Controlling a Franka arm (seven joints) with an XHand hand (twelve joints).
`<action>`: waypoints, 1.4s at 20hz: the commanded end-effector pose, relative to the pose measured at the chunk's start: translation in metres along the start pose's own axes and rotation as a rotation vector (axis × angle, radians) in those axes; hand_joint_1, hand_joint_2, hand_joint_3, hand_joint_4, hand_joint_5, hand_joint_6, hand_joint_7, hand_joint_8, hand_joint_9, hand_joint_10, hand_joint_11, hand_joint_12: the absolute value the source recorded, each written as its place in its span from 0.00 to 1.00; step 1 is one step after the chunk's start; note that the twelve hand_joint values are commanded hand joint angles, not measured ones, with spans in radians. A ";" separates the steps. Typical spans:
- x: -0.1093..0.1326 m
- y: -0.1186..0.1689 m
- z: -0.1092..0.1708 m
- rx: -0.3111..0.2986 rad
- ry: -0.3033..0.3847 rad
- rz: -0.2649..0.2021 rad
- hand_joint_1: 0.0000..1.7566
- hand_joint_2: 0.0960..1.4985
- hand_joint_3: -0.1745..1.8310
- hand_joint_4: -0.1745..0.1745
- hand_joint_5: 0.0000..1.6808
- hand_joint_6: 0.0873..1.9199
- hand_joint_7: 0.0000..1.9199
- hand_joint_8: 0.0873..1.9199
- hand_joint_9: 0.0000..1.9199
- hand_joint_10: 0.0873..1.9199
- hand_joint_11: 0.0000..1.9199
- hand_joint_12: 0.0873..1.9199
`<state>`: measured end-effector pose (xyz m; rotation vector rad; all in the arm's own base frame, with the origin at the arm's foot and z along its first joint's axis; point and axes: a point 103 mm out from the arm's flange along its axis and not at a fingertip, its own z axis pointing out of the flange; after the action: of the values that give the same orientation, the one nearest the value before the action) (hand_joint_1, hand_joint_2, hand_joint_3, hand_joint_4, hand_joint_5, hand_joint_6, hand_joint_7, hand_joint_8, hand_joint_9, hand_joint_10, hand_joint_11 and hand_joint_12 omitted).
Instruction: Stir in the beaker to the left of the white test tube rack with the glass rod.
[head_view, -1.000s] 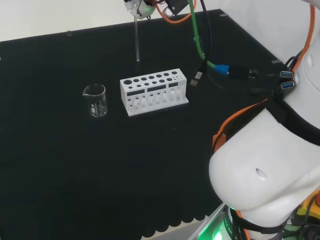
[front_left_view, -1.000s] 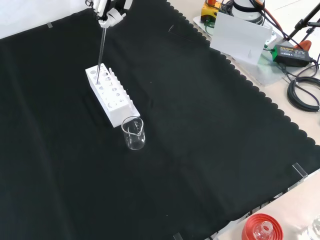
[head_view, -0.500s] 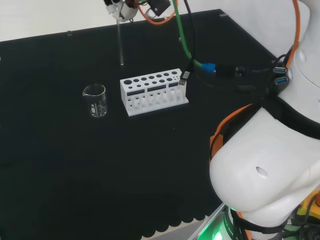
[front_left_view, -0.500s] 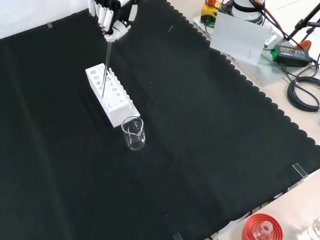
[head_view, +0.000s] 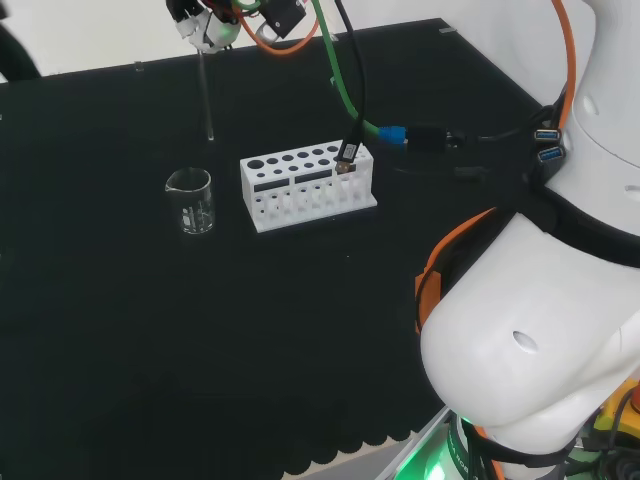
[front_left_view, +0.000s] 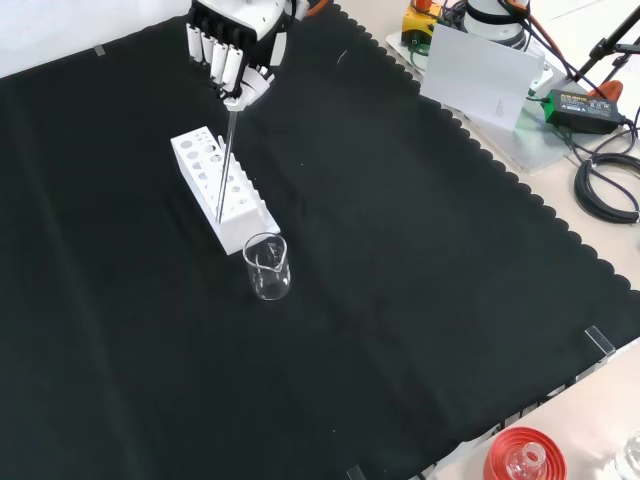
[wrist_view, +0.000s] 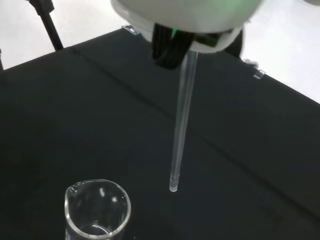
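Note:
The hand (front_left_view: 234, 52) is shut on a clear glass rod (front_left_view: 227, 160) that hangs straight down from it, high over the cloth. In the head view the hand (head_view: 205, 22) is at the top edge, and the rod (head_view: 206, 95) ends above and slightly right of the beaker. The empty clear beaker (head_view: 190, 200) stands left of the white test tube rack (head_view: 306, 183) in that view. Seen from the front, the beaker (front_left_view: 267, 266) stands just below the rack (front_left_view: 222, 187). In the wrist view the rod (wrist_view: 180, 132) ends beside the beaker (wrist_view: 96, 208), outside its rim.
Green and orange cables (head_view: 345, 80) with a blue plug (head_view: 392, 133) hang over the rack's right end in the head view. The arm's white links (head_view: 530, 340) stand at the right. A red ribbed stand (front_left_view: 522, 458) sits at the front view's bottom right edge.
The hand has carried the rod left in the head view, from behind the rack's left end towards the beaker; in the front view it has come down along the rack.

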<state>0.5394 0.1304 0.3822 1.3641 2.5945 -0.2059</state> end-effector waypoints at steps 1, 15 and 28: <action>0.018 0.001 0.002 0.002 0.012 -0.038 0.76 0.38 0.46 0.00 0.71 0.29 0.69 0.42 0.88 0.31 0.83 0.37; 0.040 0.003 0.007 0.010 0.024 -0.078 0.76 0.37 0.46 0.00 0.71 0.29 0.69 0.42 0.89 0.31 0.84 0.37; 0.048 0.005 0.040 0.046 0.048 -0.107 0.76 0.37 0.47 0.00 0.71 0.29 0.70 0.42 0.89 0.31 0.84 0.37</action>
<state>0.5188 0.1641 0.3459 1.2727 2.6994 -0.2479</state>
